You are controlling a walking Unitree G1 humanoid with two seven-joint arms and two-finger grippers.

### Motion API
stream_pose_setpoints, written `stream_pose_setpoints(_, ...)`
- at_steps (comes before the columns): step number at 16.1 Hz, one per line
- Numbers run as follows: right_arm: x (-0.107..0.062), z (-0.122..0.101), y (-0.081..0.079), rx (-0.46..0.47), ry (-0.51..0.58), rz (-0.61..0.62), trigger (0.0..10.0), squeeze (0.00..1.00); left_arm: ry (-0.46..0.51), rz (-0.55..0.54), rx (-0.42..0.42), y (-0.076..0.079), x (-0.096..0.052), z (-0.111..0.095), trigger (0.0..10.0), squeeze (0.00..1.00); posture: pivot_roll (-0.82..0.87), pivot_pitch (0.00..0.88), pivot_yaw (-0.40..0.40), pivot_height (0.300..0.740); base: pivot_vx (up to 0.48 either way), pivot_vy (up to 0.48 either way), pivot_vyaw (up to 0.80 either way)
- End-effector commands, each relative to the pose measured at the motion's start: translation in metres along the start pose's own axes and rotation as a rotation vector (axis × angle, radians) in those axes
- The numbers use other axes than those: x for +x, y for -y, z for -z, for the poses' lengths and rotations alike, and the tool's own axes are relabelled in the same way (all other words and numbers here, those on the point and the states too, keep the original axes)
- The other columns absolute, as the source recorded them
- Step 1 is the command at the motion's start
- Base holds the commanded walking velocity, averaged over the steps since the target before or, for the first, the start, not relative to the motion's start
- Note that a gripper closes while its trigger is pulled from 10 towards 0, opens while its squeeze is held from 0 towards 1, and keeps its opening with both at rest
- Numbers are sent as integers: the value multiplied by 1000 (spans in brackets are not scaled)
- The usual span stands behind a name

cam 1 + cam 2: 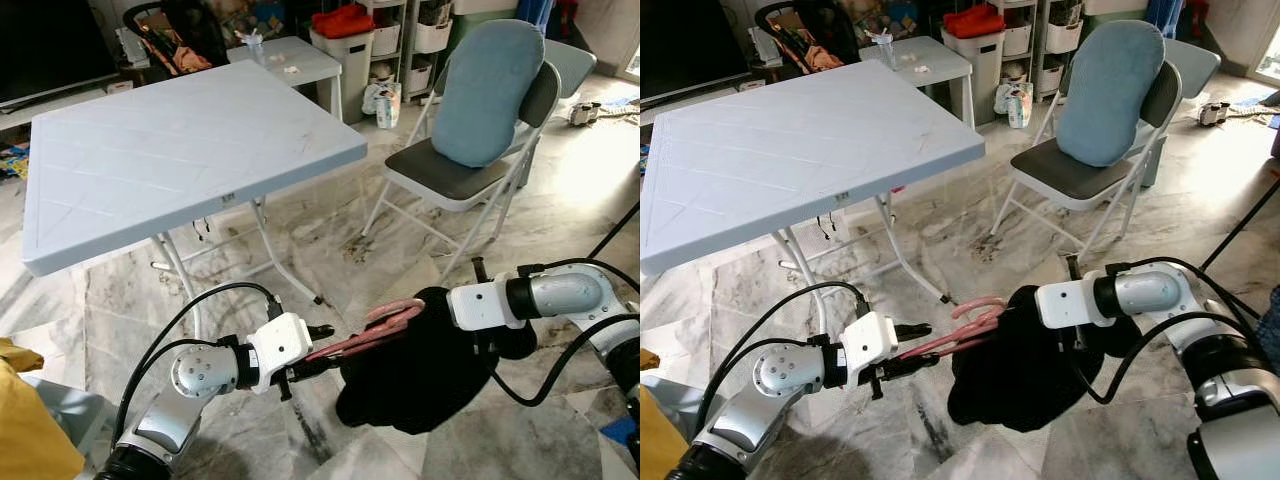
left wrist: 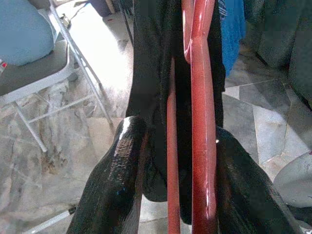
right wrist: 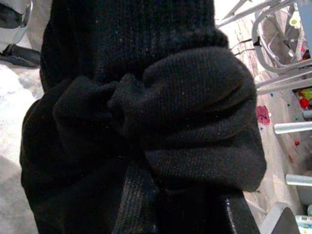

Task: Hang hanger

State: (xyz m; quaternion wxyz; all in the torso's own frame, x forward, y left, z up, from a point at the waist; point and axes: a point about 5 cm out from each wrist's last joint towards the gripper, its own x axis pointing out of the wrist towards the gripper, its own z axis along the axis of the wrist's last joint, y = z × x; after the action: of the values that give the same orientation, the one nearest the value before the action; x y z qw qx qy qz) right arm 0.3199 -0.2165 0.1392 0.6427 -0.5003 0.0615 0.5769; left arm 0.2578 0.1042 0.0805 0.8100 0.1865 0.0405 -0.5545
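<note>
Both grippers are at a black knit garment on a red hanger low over the marble floor [image 1: 300,240].

Beyond the fingers stands a pale folding table [image 1: 180,150], with a folding chair [image 1: 470,175] carrying a blue cushion [image 1: 495,90] further to the right. The black garment [image 1: 420,370] bunches around the right gripper [image 1: 1040,305], hiding its fingers, so their grip cannot be told. The left gripper [image 1: 310,360] has its fingers [image 2: 114,185] open around the red hanger [image 1: 375,330], whose bars run out between them into the cloth.
</note>
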Motion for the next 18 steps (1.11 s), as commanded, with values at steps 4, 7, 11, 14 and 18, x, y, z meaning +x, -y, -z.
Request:
stream_pose_setpoints(4,2,-16,15,-58,81,70,10000,0,-15,0,8,-1,2,3,0,0,-120,0,53,740,0,0,0)
stream_pose_setpoints(7,2,-16,16,-48,84,75,10000,0,-9,-22,13,-2,3,2,0,0,-120,0,51,740,0,0,0)
stream_pose_setpoints(11,6,-15,7,-25,101,56,10000,1000,-3,-63,1,-4,0,6,0,0,-120,0,47,740,0,0,0)
stream_pose_setpoints(14,7,-15,8,-26,98,60,10000,1000,5,-75,-15,-4,-1,7,0,0,-121,0,46,740,0,0,0)
stream_pose_setpoints(18,-4,-10,25,-70,2,162,10000,1000,32,-151,-88,-6,-3,9,0,0,-122,0,47,740,0,0,0)
